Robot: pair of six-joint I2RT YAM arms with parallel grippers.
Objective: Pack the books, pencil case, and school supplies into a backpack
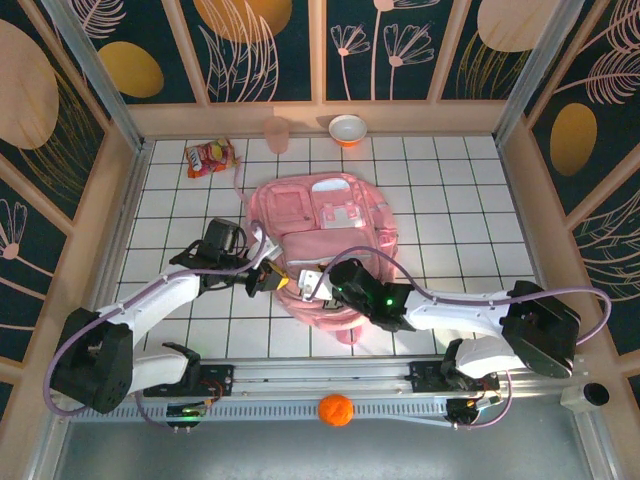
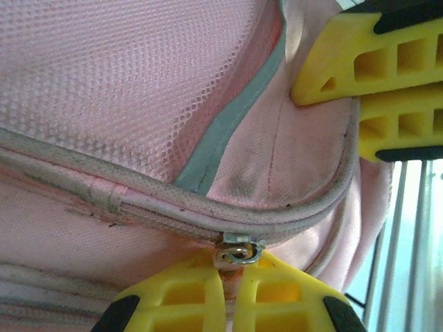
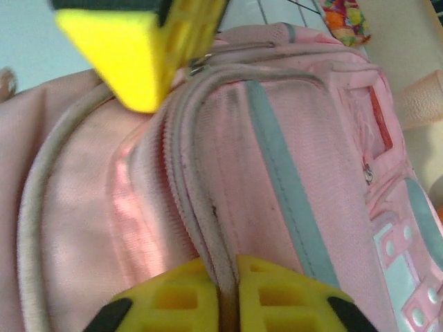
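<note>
The pink backpack (image 1: pixel 330 215) lies flat in the middle of the white grid table (image 1: pixel 450 200). At its near edge my left gripper (image 1: pixel 272 279) is shut on a metal zipper pull (image 2: pixel 242 250), which sits just under the piped zip line of the backpack (image 2: pixel 138 83). My left gripper (image 2: pixel 237 277) holds the pull right at its fingertips. Beside it, my right gripper (image 1: pixel 320 285) is shut on the grey-white piped seam (image 3: pixel 208 207) of the backpack (image 3: pixel 318 138); the seam runs down between the tips of my right gripper (image 3: pixel 225 280). The books, pencil case and school supplies are hidden.
A red-orange snack packet (image 1: pixel 210 157), a pink cup (image 1: pixel 276 133) and a white-and-orange bowl (image 1: pixel 348 129) stand along the far edge. An orange ball (image 1: pixel 336 410) rests on the rail in front of the arm bases. Wooden walls close in the table.
</note>
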